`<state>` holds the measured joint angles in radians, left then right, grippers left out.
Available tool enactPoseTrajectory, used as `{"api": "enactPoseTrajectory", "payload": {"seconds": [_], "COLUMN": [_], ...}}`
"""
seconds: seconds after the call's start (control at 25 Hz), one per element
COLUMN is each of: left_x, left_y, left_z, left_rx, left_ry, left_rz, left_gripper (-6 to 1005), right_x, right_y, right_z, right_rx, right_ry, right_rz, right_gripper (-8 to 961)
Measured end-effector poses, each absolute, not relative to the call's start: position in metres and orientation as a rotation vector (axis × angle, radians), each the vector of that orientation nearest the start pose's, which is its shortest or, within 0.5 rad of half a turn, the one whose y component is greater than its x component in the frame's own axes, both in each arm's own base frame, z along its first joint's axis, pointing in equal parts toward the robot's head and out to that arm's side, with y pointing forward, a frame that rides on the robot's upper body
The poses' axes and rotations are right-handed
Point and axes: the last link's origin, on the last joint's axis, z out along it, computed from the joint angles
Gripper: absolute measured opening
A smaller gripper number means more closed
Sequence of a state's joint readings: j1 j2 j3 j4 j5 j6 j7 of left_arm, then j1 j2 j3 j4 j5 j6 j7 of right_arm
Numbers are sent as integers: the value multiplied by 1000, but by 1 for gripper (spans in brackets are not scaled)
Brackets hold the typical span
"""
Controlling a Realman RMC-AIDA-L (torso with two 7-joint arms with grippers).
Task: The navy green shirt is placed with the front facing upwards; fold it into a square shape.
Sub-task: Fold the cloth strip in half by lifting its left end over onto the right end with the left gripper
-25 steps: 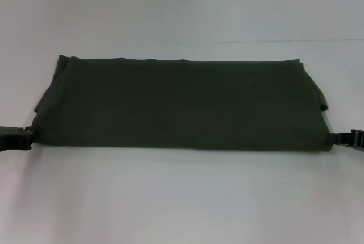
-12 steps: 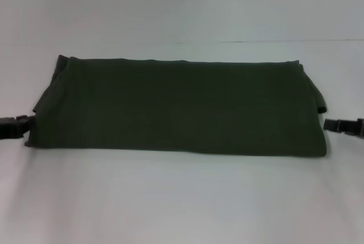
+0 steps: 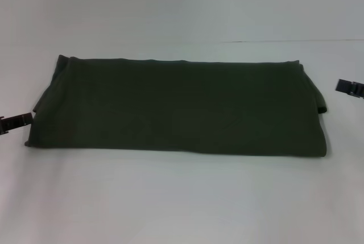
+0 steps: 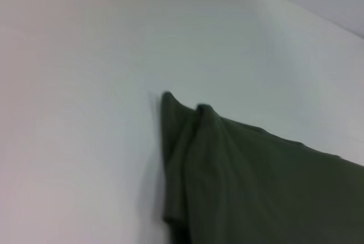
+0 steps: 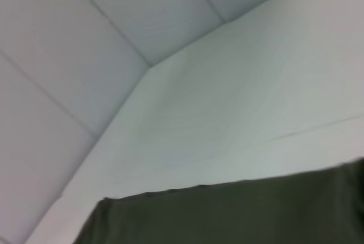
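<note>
The navy green shirt (image 3: 176, 107) lies flat on the white table (image 3: 182, 198), folded into a wide band with plain dark cloth facing up. Its lettering is hidden. My left gripper (image 3: 25, 121) sits at the picture's left edge, just off the shirt's near left corner, open and holding nothing. My right gripper (image 3: 340, 86) hangs off the shirt's right end, apart from the cloth, open and empty. The left wrist view shows a bunched end of the shirt (image 4: 256, 181). The right wrist view shows a straight edge of the shirt (image 5: 227, 213).
A thin seam line (image 3: 284, 41) crosses the table behind the shirt on the right. Pale wall panels (image 5: 114, 16) rise beyond the table's far edge. Bare white tabletop lies in front of the shirt.
Both grippers have let go of the shirt's near corners and risen. The right one has also moved farther back. The shirt's front edge has settled flat.
</note>
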<state>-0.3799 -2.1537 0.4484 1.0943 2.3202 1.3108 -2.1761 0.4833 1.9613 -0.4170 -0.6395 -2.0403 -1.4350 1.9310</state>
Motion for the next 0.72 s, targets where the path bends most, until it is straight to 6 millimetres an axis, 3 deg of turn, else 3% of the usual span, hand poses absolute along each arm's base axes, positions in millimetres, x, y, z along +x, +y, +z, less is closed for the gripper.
{"api": "enactPoseTrajectory", "payload": {"seconds": [0.04, 0.2, 0.44, 0.72], "left_x": [-347, -345, -344, -339], "left_y": [319, 314, 314, 321], "left_z": [86, 85, 80, 73], "left_rx": [-1889, -1885, -1861, -1779], "left_ry": [-1497, -1628, -1738, -1903], "left_rz": [-474, -504, -512, -565], "left_gripper": [586, 657, 762, 886], "right_x": [326, 306, 277, 257], "right_y": [347, 361, 384, 405], "right_z": [81, 73, 71, 81], "right_rx": [-2134, -2228, -2331, -2353], "right_ry": [1397, 1371, 1313, 1228], "right_rz": [826, 793, 741, 722], "right_gripper": [485, 688, 905, 917]}}
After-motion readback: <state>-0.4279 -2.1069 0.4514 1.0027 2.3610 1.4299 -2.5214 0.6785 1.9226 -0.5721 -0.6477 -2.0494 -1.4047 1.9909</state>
